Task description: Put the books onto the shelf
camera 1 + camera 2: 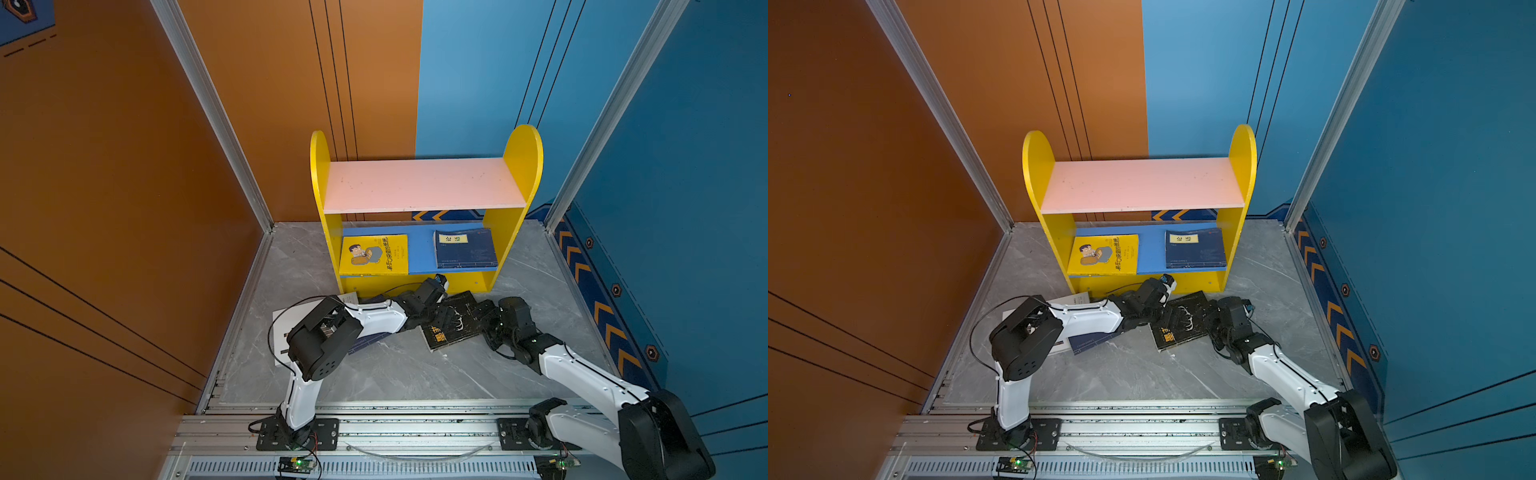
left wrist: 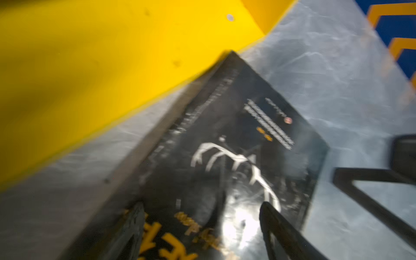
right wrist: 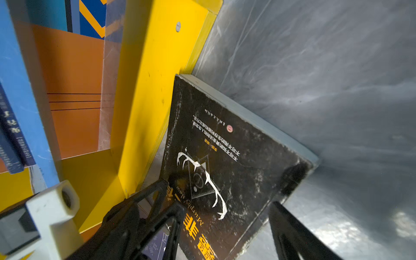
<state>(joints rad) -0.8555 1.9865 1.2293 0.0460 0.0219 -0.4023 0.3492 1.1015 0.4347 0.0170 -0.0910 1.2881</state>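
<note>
A black book (image 1: pixel 453 328) (image 1: pixel 1183 328) lies on the grey floor, one corner against the shelf's (image 1: pixel 515 232) (image 1: pixel 1241 166) yellow base. My left gripper (image 1: pixel 442 316) (image 2: pixel 202 225) hangs open over the cover (image 2: pixel 236 135) near its yellow title. My right gripper (image 1: pixel 478 318) (image 3: pixel 227 222) is open too, one finger over the cover (image 3: pixel 236 157) and the other beside the book's edge above the floor. A yellow book (image 1: pixel 374 253) and a navy book (image 1: pixel 465 249) lie flat on the blue lower board. The pink upper board (image 1: pixel 424 185) is bare.
A white book (image 1: pixel 286 320) and a navy book (image 1: pixel 365 343) lie on the floor under my left arm. Orange and blue walls close in the sides and back. A metal rail (image 1: pixel 415 428) carrying both arm bases runs along the front edge.
</note>
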